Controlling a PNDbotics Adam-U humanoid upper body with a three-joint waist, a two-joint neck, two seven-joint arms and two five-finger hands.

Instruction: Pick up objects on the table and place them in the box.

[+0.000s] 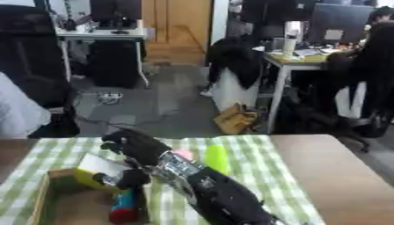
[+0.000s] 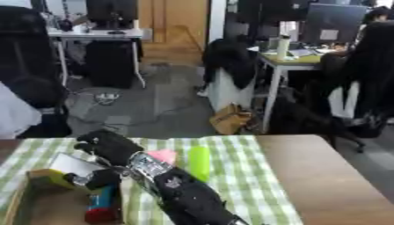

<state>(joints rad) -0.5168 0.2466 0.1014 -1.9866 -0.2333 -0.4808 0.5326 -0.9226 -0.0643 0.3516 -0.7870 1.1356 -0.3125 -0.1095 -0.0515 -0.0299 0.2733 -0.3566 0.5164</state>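
We see one black hand (image 1: 135, 147) left of centre in the lower half of the frame, its arm rising from the bottom edge and slanting up to the left. By that entry we take it for the right hand, though we cannot be sure. Its fingers curl over the top of a yellow-and-white carton (image 1: 98, 170), with the thumb (image 1: 127, 178) below, but the hand is open around the carton; the exact contact is blurred. The carton sits tilted at the far right corner of the cardboard box (image 1: 46, 193), its long axis running from upper left to lower right.

Inside the box, along its right wall, lies a blue and red tube-like object (image 1: 123, 206), its long axis running nearly straight up and down the frame, red end nearest the bottom edge.

Just right of the wrist a pink object (image 2: 163, 155) and a green elongated object (image 2: 199, 162) rest on the green checked cloth (image 1: 254, 176); the green one points up the frame.

Bare brown table (image 1: 338, 176) lies open at lower right
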